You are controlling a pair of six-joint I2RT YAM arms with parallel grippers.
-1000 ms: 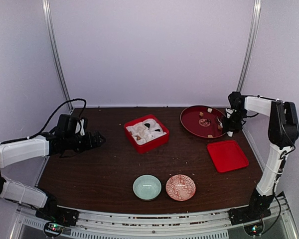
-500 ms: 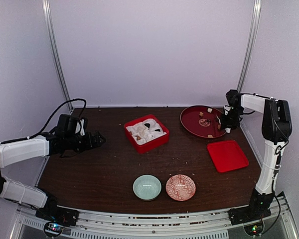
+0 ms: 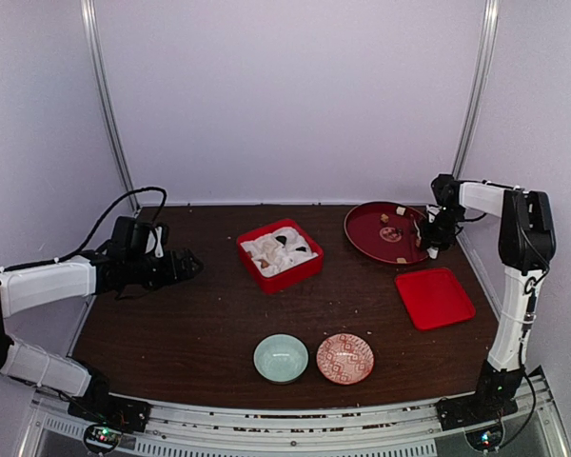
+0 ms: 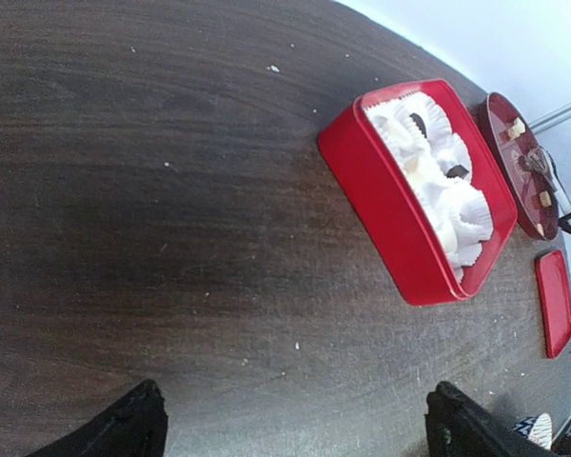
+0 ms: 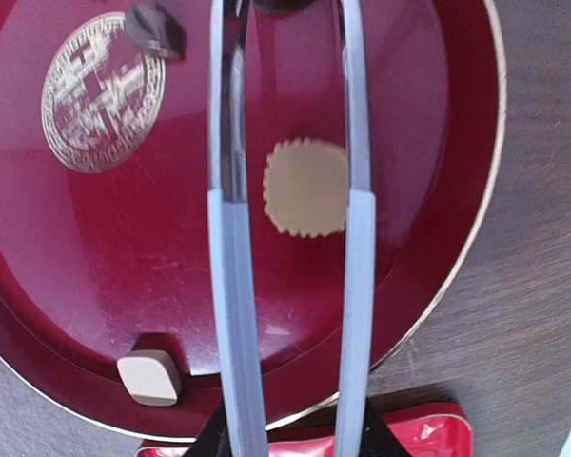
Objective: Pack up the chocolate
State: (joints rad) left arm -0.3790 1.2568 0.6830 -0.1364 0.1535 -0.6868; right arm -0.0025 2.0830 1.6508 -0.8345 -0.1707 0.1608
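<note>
The chocolate lies on a dark red plate [image 5: 76, 267]: a tan round scalloped piece [image 5: 305, 188], a dark piece [image 5: 156, 29] and a whitish cube [image 5: 149, 377]. My right gripper [image 5: 295, 438] is shut on slim tongs [image 5: 230, 286], whose two arms straddle the tan piece; their tips run off the top of the right wrist view. From above, the right gripper [image 3: 428, 238] hangs over the right edge of the plate [image 3: 366, 233]. My left gripper [image 3: 188, 264] stands open above bare table, left of the red box [image 3: 295, 276] of white paper cups.
A red lid [image 3: 435, 297] lies in front of the plate. A pale green bowl [image 3: 281, 358] and a patterned pink bowl [image 3: 344, 358] stand near the front edge. In the left wrist view the red box [image 4: 381, 209] is ahead to the right.
The right arm has shifted a little to the left over the plate's right edge, and the tong arms have drawn slightly closer together. The left arm has not moved.
</note>
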